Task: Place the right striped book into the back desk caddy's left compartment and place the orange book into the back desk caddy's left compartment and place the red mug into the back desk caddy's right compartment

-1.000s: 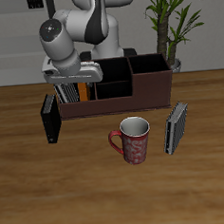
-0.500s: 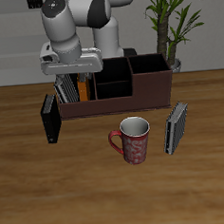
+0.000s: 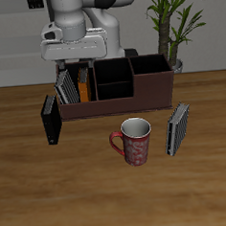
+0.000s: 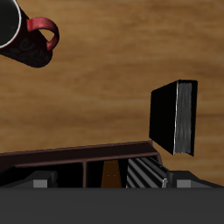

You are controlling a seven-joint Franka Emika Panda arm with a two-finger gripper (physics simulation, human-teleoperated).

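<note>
Both books parked upright in the back desk caddy [image 3: 113,86]'s left compartment [image 3: 73,87], orange book [image 3: 84,87] beside right striped book [image 3: 66,88]; claw [image 3: 74,62] above, spread impossible to tell; red mug [image 3: 133,140] waiting at six o'clock on the desk [image 3: 35,198].

The white arm stands tall at the top of the frame, left of centre, its wrist bent forward. The gripper [image 3: 70,61] hangs low beneath it, fingers barely visible.
</note>
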